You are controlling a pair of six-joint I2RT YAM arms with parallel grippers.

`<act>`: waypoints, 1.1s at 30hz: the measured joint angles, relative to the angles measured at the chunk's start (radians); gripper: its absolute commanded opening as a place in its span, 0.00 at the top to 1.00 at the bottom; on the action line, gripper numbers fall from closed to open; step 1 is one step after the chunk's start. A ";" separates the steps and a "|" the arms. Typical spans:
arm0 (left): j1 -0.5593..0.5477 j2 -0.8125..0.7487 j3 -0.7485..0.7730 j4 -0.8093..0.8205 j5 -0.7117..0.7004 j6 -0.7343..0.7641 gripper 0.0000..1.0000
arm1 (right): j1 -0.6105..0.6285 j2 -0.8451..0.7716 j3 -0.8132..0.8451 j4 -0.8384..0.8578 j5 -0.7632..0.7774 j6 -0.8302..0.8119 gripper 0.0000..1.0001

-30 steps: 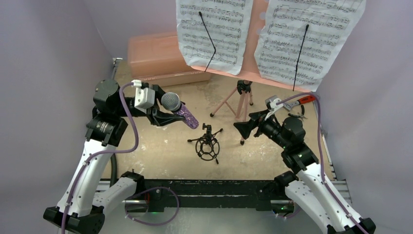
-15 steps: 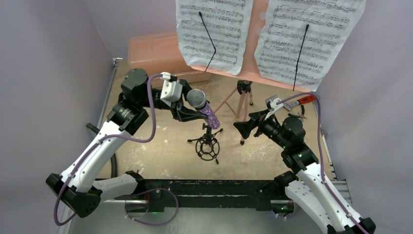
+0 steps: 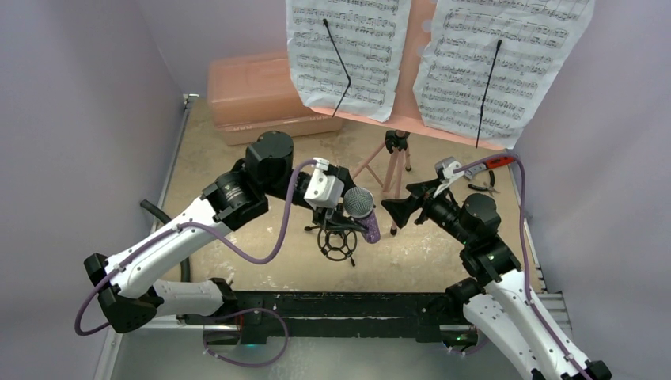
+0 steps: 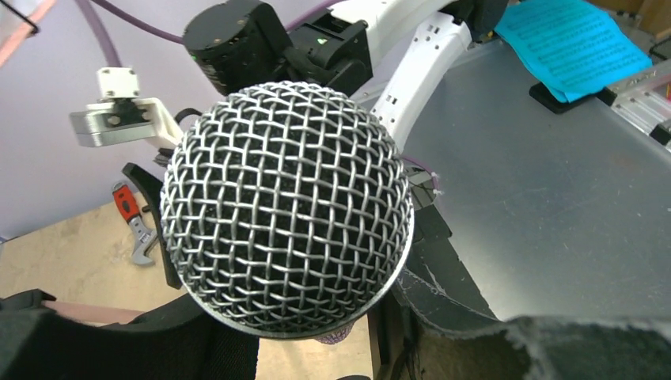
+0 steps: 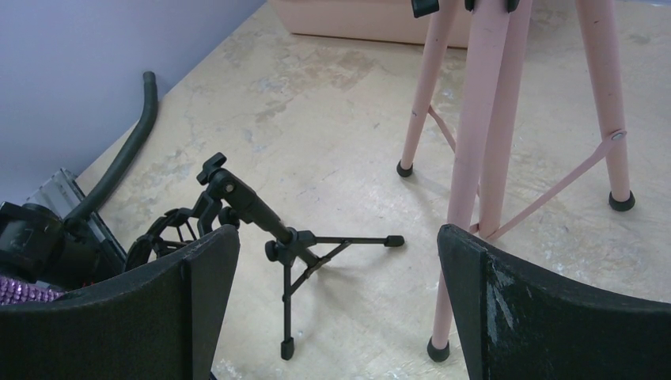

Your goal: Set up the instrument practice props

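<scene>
My left gripper [image 3: 358,222] is shut on the purple glitter microphone [image 3: 361,207] and holds it just above the small black tripod mic stand [image 3: 338,238]. In the left wrist view the microphone's mesh head [image 4: 289,206] fills the middle of the frame, above the jaws. My right gripper [image 3: 398,208] is open and empty, close to the right of the mic stand [image 5: 261,214] and beside the pink music stand's tripod legs [image 3: 386,169]. In the right wrist view those legs [image 5: 483,142] stand just beyond my fingers. Two white sheet-music pages [image 3: 348,51] rest on the pink stand's desk.
A salmon-pink lidded case [image 3: 261,95] lies at the back left. A red-handled tool [image 3: 495,161] lies at the right behind my right arm and also shows in the left wrist view [image 4: 129,215]. A black hose [image 5: 126,150] runs along the left edge. Walls close in on both sides.
My left arm has swung right and forward with the microphone, from the left side to just above the mic stand. The right arm has barely moved.
</scene>
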 measured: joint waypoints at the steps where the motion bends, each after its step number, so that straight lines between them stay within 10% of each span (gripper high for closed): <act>1: -0.016 0.000 0.004 -0.022 -0.014 0.014 1.00 | 0.000 -0.001 0.000 -0.002 0.000 0.000 0.02; 33: -0.125 -0.142 0.020 -0.490 -0.263 0.451 1.00 | 0.000 -0.006 0.000 -0.008 -0.001 0.007 0.02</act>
